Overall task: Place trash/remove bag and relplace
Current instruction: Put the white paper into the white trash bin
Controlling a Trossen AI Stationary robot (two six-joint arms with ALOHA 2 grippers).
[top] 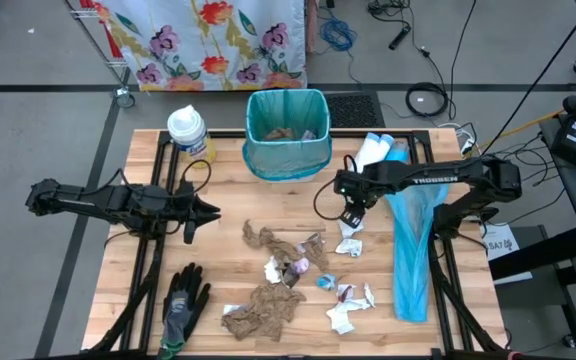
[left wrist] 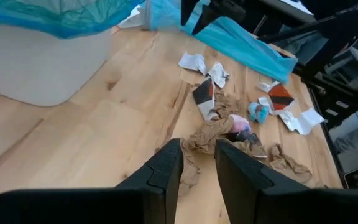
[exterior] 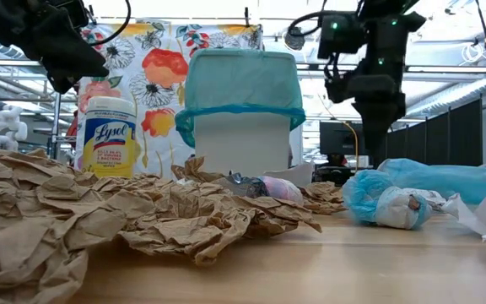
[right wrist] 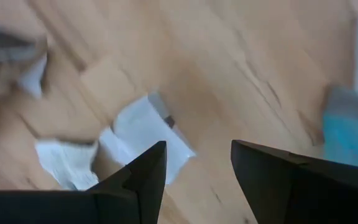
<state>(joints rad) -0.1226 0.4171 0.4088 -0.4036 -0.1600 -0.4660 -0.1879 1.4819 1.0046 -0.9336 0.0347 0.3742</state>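
The right gripper point(top: 349, 214) hangs open and empty over white scraps point(top: 349, 246) near the bin point(top: 287, 132). The left gripper point(top: 190, 212), parted and empty, waits beside the bin. Most trash point(top: 278, 290) lies before the bin, bag point(top: 268, 110) unchanged.

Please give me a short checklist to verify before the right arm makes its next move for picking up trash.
1. Right end effector open and empty: ok.
2. White scrap lies below it, ahead of the fingers: ok.
3. Bin upright, teal liner in place, opening free: ok.
4. Left end effector apart from the right arm's working area: ok.
5. Blue bag beside the scrap, could catch: cannot tell.
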